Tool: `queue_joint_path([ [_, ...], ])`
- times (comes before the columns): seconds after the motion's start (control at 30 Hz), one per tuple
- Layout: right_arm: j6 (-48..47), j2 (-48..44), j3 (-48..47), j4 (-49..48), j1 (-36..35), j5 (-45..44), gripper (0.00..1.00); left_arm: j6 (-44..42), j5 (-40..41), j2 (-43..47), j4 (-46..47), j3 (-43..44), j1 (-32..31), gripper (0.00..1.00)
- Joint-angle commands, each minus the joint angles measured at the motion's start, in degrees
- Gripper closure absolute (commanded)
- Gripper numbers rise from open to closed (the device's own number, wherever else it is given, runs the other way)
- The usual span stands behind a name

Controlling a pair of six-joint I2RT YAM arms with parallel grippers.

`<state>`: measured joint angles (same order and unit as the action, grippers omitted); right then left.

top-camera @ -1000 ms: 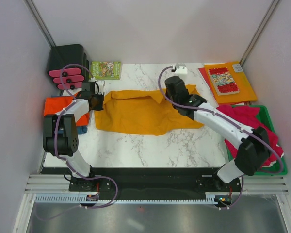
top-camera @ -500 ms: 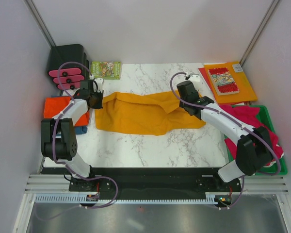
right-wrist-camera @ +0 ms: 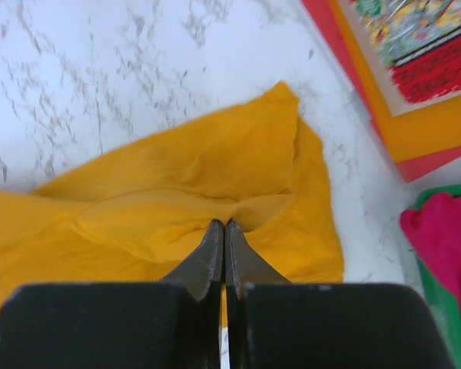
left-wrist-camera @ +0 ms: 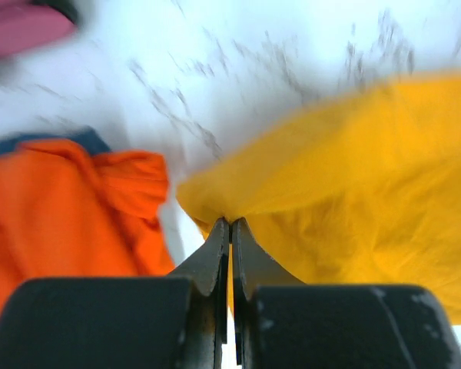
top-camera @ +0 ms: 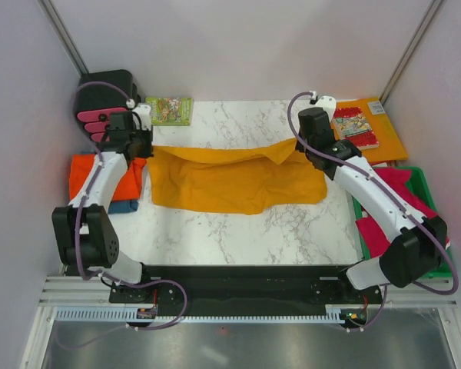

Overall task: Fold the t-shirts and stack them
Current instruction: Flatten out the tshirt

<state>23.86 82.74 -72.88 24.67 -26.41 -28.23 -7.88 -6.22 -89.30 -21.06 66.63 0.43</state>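
Observation:
A mustard t-shirt (top-camera: 234, 178) lies spread across the middle of the marble table (top-camera: 238, 234). My left gripper (top-camera: 144, 147) is shut on its far left corner, the cloth pinched between the fingertips in the left wrist view (left-wrist-camera: 229, 224). My right gripper (top-camera: 301, 148) is shut on its far right edge, seen pinched in the right wrist view (right-wrist-camera: 223, 227). The shirt's far edge is lifted and stretched between both grippers. A folded red-orange t-shirt (top-camera: 100, 175) lies at the left on a blue one (top-camera: 123, 206). Crimson-pink t-shirts (top-camera: 396, 200) fill the green bin (top-camera: 424, 181).
A black stand with pink pads (top-camera: 104, 108) is at the far left corner. A green booklet (top-camera: 169, 110) lies at the back. An orange folder with a comic book (top-camera: 365, 127) lies at the back right. White walls enclose the table.
Both grippers have moved toward the far edge and apart, pulling the mustard shirt's far edge up and taut. The shirt still lies about as wide as before.

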Motion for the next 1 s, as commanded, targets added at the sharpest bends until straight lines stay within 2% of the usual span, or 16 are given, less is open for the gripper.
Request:
queue_joint_path([
  [0.0, -4.51, -6.27, -14.36, 3.27, 3.04, -2.09, 1.0, 2.6, -4.49, 9.3, -4.07, 13.41, 3.61, 0.98],
  [0.07, -6.19, -7.76, -21.58, 6.26, 3.04, -2.44, 1.0, 2.26, -4.94, 12.64, -7.76, 19.92, 3.7, 0.98],
  [0.23, -7.86, -14.44, -25.21, 9.17, 2.42, -3.23, 1.0, 2.69, -7.23, 20.29, -13.65, 28.63, 3.7, 0.98],
  [0.47, -11.46, -26.21, -20.46, 11.37, 1.98, -1.31, 1.0, 1.99, -8.9, 34.08, -17.88, 26.54, 3.79, 0.98],
  [0.6, -14.36, -32.01, -22.29, 12.77, 1.28, -1.39, 1.0, 1.99, -7.93, 42.25, -18.4, 25.3, 3.7, 0.98],
  [0.73, -14.72, -32.29, -30.01, 16.28, -0.65, -3.58, 1.0, 2.16, -6.53, 44.47, -19.8, 27.84, 3.79, 0.98],
  [0.97, -14.28, -29.92, -40.49, 17.43, -1.27, -3.76, 1.0, 3.66, -4.51, 43.33, -21.65, 35.66, 3.79, 0.98],
])
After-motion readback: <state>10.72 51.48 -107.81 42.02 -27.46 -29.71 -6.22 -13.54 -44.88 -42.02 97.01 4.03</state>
